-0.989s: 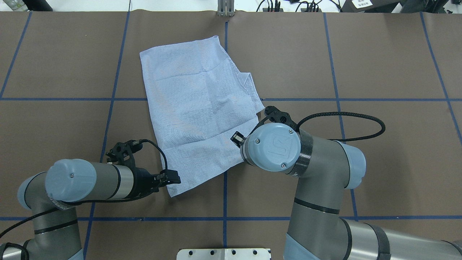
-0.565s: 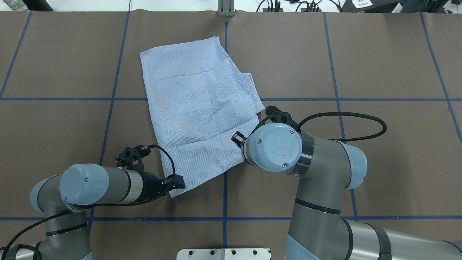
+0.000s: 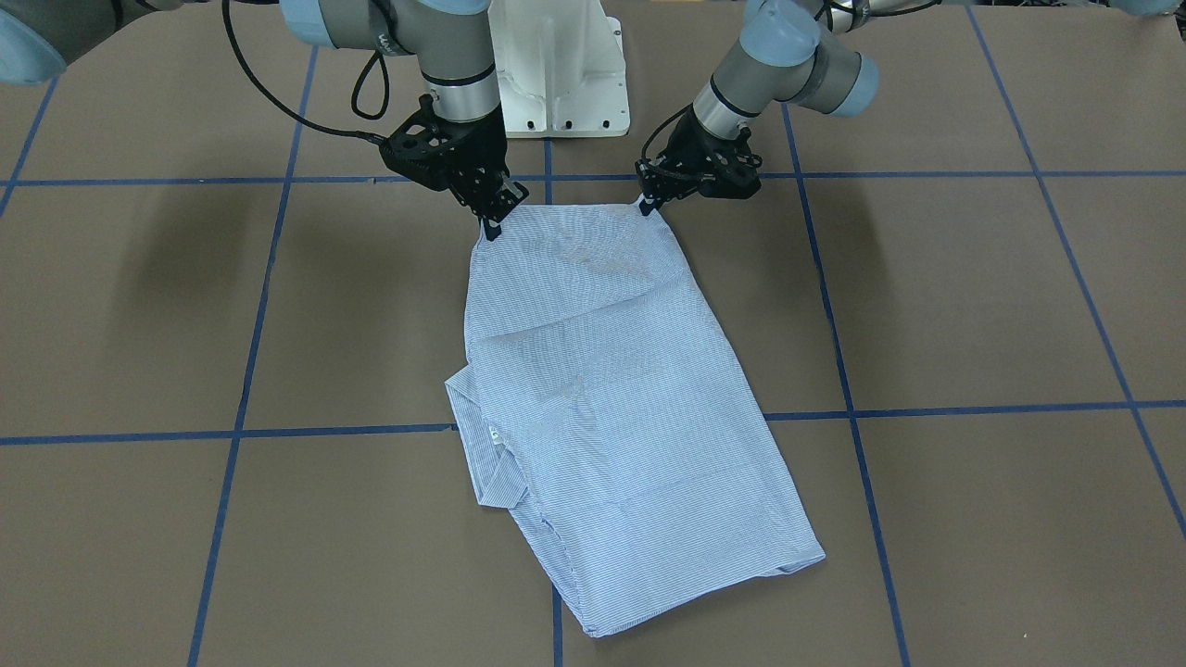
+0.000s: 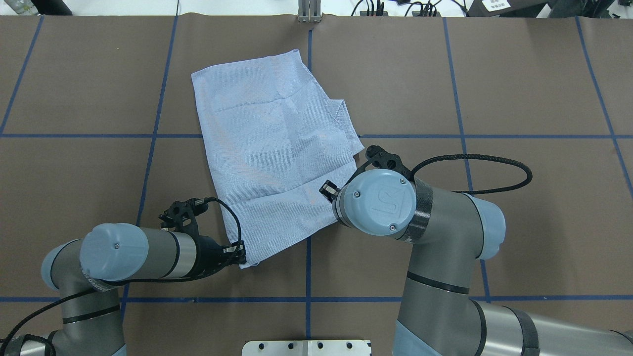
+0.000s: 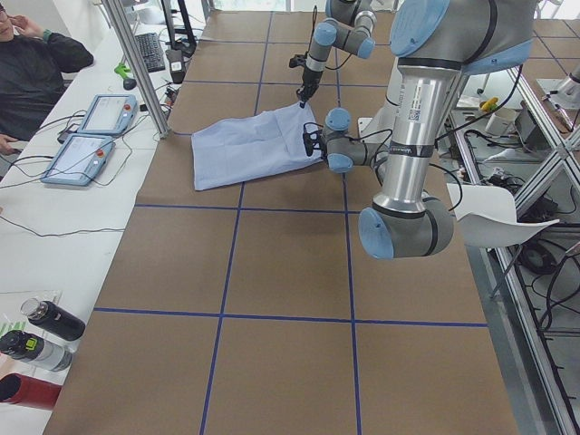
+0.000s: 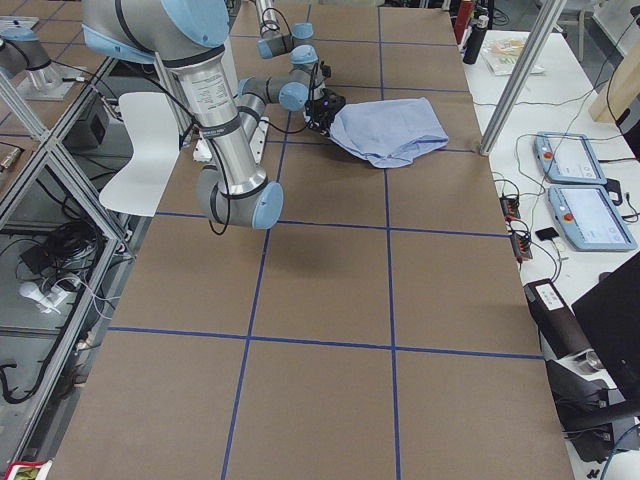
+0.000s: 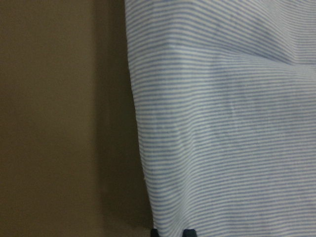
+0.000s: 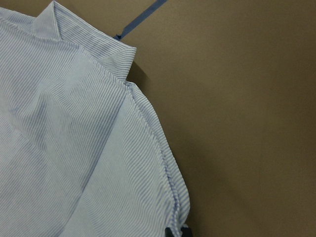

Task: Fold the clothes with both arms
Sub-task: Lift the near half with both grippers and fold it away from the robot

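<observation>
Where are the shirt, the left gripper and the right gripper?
shirt [image 3: 611, 398], exterior front-facing view, middle of the folded body.
left gripper [image 3: 646, 207], exterior front-facing view, fingertips at the shirt's corner on the view's right.
right gripper [image 3: 489, 229], exterior front-facing view, fingertips at the shirt's corner on the view's left.

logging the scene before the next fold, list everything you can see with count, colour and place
light blue-and-white finely striped collared shirt: one, partly folded, mid-table, collar toward the robot's right
brown paper-covered table: one, under everything
blue tape lines: several, a grid across the table
white pedestal base: one, at the robot's table edge
grey-blue control tablets: two, on the white bench across from the robot
bottles: three, two dark and one red, same bench
person in dark top: one, at that bench
silver-grey robot arms: two, light blue caps
left tool: black, shut on a near shirt corner
right tool: black, shut on the other near corner
</observation>
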### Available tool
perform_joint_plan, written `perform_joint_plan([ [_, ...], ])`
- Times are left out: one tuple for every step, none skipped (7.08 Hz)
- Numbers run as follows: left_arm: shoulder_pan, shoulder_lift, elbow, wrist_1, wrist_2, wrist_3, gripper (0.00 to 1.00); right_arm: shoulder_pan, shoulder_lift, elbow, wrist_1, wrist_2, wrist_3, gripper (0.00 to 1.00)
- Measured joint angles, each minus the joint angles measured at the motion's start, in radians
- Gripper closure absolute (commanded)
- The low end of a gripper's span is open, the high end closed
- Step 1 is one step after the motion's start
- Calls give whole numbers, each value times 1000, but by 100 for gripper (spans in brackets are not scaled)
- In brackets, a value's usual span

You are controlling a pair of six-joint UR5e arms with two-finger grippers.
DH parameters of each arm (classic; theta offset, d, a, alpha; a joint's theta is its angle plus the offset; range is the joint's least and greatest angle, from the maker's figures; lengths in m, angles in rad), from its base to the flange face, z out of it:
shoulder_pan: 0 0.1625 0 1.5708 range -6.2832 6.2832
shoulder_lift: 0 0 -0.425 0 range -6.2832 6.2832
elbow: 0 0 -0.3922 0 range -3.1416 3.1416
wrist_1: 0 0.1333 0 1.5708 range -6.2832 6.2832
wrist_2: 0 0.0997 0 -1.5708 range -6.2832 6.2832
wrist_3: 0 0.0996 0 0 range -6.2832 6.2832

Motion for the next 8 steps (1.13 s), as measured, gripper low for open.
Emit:
perform_joint_plan([
  [-2,2,-14,0,-1,0,100,-6,-10,6,0,-7,0,100],
  [-4,7,-46,1,-8,0,100,-29,-37,40,-7,-27,0,100],
  [-5,20,-95,2,-22,0,100,-67,-73,115,-45,-49,2,100],
  [-5,41,-155,4,-32,-3,100,-113,-98,219,-123,-65,17,100],
  [0,63,-226,24,-39,-16,100,-165,-109,321,-212,-84,46,100],
  [9,75,-307,75,-53,-37,100,-207,-113,398,-281,-102,67,100],
  [16,75,-391,155,-80,-51,100,-224,-113,444,-326,-112,74,100],
  [16,59,-445,242,-110,-54,100,-214,-110,455,-347,-113,71,100],
])
